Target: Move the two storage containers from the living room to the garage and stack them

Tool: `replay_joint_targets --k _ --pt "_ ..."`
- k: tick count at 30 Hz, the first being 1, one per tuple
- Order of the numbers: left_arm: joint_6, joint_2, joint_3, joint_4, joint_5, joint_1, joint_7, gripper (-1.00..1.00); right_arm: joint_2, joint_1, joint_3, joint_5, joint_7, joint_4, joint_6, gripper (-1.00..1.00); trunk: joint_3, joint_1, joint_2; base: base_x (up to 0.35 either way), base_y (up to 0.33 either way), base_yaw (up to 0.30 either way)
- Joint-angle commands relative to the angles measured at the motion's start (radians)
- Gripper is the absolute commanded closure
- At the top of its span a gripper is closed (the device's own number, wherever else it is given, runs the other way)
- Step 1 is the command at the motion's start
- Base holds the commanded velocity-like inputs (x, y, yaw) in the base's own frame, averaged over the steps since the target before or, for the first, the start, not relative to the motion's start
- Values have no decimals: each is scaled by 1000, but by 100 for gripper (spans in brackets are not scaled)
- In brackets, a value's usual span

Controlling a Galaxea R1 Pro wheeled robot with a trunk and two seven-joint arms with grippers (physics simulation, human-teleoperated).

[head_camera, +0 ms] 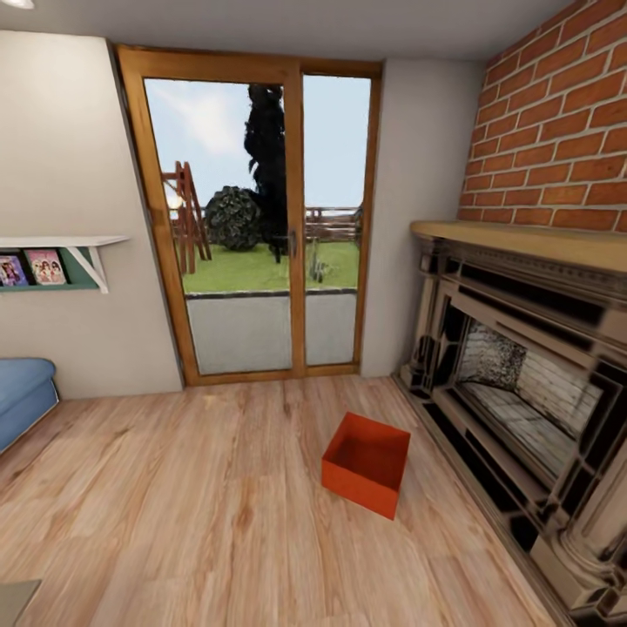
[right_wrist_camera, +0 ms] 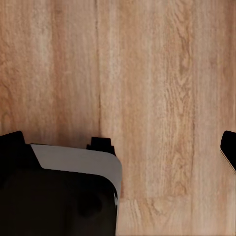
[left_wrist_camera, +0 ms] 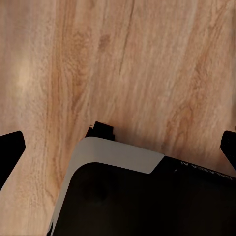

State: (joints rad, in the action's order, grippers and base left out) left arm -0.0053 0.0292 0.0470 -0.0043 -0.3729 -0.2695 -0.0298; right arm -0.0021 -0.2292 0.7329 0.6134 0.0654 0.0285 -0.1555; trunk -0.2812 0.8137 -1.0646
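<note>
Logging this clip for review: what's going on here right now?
Nothing is being handled. One orange-red storage container sits open-top and empty on the wood plank floor of the living room, in front of the fireplace and short of the glass patio door. Both wrist views look down at bare planks over the robot's base; the left gripper and right gripper are open and hold nothing.

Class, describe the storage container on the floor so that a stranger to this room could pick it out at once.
Start at the dark ornate fireplace under the red brick chimney. Just in front of it, on the light wood plank floor, sits the storage container. It is the one orange-red, open-topped box there.
</note>
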Motion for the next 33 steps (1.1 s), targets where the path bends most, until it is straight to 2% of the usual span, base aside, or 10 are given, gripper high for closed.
replay_joint_targets --k 1,26,33 --pt "-1 0 5 0 -6 0 -2 -100 1 -1 8 6 1 2 -4 -100 -1 1 -1 322 0 0" --pt "-4 0 5 0 -6 0 -2 -100 1 -1 8 6 1 2 -4 -100 -1 1 -1 322 0 0" --pt "-4 -5 8 3 -7 1 -1 -100 2 -1 7 9 -8 3 -4 -100 -1 1 -1 0 0 0"
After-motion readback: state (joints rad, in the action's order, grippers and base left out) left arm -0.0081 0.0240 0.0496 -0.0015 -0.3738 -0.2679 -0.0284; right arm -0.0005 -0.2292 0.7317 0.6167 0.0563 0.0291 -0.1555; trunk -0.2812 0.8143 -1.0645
